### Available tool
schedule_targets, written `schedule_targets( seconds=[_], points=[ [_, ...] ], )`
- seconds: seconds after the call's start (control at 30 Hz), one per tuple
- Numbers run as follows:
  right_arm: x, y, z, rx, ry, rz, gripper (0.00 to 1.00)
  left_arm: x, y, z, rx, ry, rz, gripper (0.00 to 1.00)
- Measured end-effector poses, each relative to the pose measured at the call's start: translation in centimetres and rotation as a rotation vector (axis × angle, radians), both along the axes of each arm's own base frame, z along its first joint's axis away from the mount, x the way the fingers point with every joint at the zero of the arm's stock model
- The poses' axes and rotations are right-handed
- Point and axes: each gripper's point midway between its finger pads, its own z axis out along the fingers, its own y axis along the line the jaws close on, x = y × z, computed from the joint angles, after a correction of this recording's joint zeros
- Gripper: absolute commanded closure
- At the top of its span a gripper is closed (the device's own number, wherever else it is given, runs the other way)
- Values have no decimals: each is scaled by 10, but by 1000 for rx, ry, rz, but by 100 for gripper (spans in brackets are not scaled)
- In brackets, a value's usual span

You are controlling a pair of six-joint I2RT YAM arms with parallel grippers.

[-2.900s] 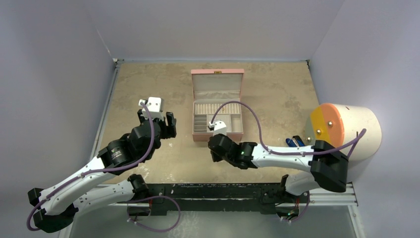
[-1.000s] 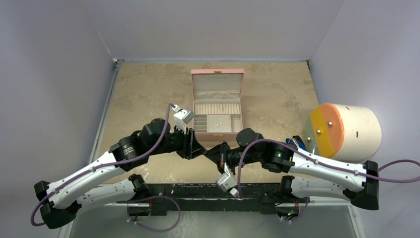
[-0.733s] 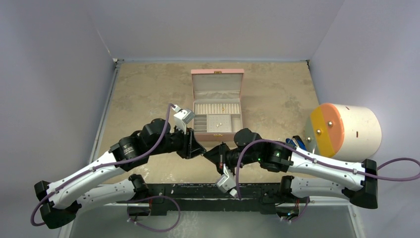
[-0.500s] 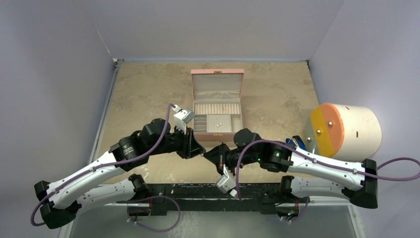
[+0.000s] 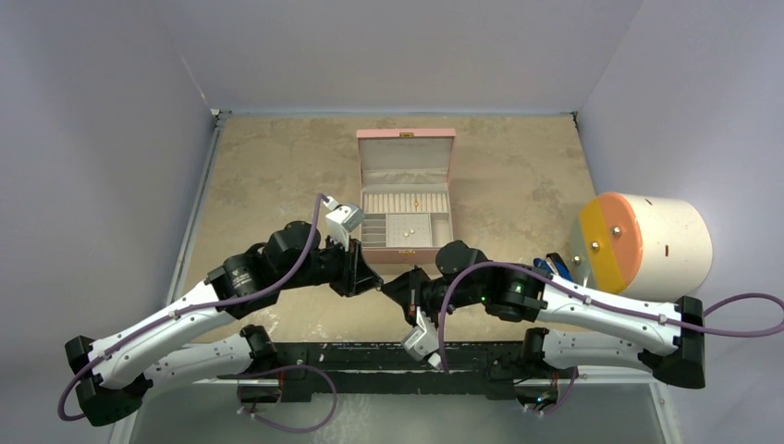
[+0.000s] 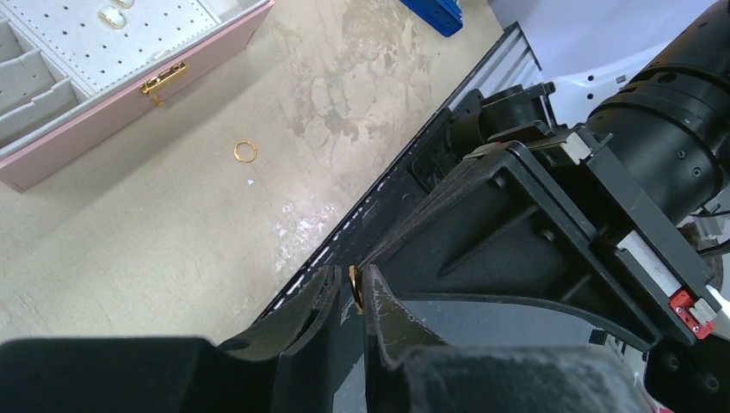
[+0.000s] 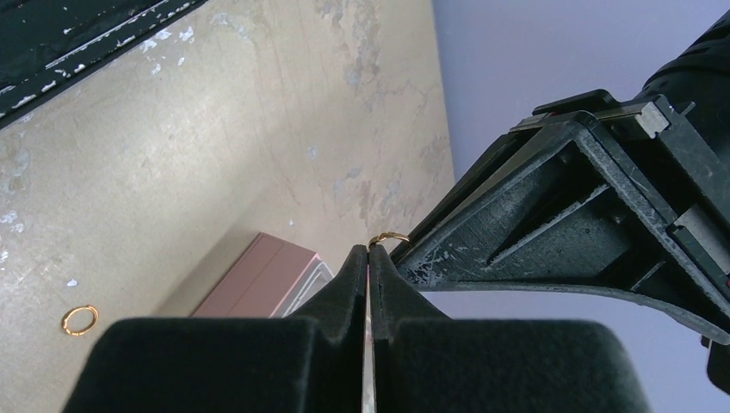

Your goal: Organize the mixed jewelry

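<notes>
A gold ring (image 6: pixel 355 288) is being held edge-on by the right gripper (image 7: pixel 368 252), shut on its rim, with the left gripper still closing around it, apparently for a handover.

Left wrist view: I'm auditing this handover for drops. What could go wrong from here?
The small gold ring is pinched only at the very tips of the right end effector, with the left still closing around it; when the right releases it could slip and fall. It might roll off the tan table.
</notes>
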Motion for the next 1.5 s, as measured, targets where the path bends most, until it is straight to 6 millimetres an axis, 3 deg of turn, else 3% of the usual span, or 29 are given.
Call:
schedule_targets(
  seconds=[0.1,0.2,0.33,0.57,0.67,0.9,1.0,1.13,1.2,1.5],
  points=[
    [0,0,0,-2,-3,-2,100,0,0,-2,8,5,0,89],
    [0,0,-1,-7,-5,-2,100,0,0,-3,11,7,0,100],
    [-1,1,-3,-11,-7,2,99,0,1,-4,18,5,-3,100],
    [-1,1,-1,-5,-10,2,81,0,1,-4,18,2,0,100],
    [-1,0,2,5,-9,-3,79,3,3,-3,19,-6,16,100],
    [1,-5,16,61,57,-78,73,17,20,-2,53,-60,123,100],
    [12,-10,24,134,157,-218,75,25,30,7,42,-104,182,100],
    [37,-14,33,246,344,-483,58,33,42,22,12,-172,244,100],
    [49,-15,34,314,452,-610,56,36,47,30,-6,-202,271,100],
    [91,-28,6,485,911,-1014,56,45,54,68,-147,-334,327,100]
  ],
)
